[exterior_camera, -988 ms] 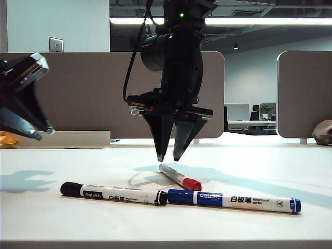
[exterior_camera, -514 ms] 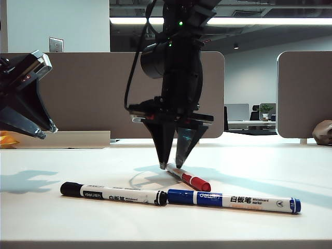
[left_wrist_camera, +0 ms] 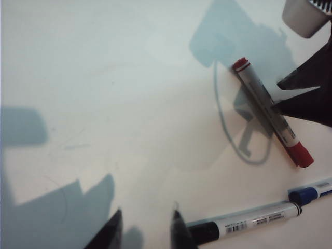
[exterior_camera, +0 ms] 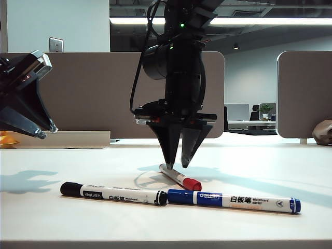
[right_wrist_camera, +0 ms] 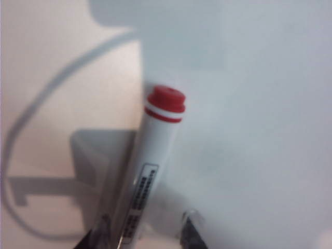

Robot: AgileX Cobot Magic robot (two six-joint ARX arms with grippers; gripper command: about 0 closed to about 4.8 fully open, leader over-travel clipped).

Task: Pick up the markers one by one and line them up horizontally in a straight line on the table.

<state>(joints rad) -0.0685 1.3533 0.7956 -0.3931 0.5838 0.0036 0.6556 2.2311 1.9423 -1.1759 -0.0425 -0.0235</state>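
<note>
Since a second before, the right gripper had dropped from above the table and shifted a little toward 3 o'clock, so its tips now stood at the far end of the red marker; that marker had been nudged to 3 o'clock half a second back and then lay again near its first spot. The left gripper had barely changed.

In the exterior view the right gripper pointed straight down at centre, jaws parted, one tip at the red marker's white end, the other just beside it. The black marker and the blue marker lay end to end at 6 o'clock of it, the black one's back end meeting the blue one's cap. The left gripper hung at 9 o'clock, clear of the table, holding nothing.

The left wrist view showed its own parted fingertips above the black marker's cap.

The right wrist view showed the red marker's barrel between the parted, blurred fingertips; whether they pressed it I could not tell.
</note>
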